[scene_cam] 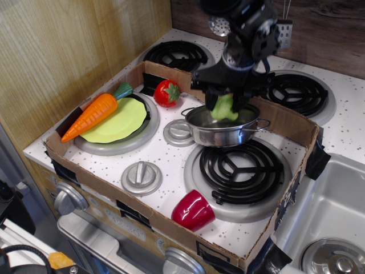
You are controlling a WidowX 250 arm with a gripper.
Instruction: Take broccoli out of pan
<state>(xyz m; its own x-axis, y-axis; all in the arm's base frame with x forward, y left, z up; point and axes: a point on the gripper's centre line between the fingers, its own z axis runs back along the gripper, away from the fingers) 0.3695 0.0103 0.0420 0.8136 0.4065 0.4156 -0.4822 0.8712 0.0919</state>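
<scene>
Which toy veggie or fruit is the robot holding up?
The broccoli, the pale green lumpy one pinched in the gripper above the pan. The carrot and strawberry lie untouched.

Broccoli [223, 107]: pale green. Pan [222, 128]: shiny silver steel. Claw [223, 98]: black. Carrot [91, 116]: orange with a dark green top. Plate [122, 121]: flat yellow-green. Strawberry [167, 93]: red with a green cap. Cup [193, 210]: glossy red. Table [171, 160]: white, speckled with small dark flecks. Burner coils [242, 164]: black on grey discs. Cardboard wall [114, 197]: brown, patched with black tape. Side panel [63, 51]: light wood grain.
</scene>
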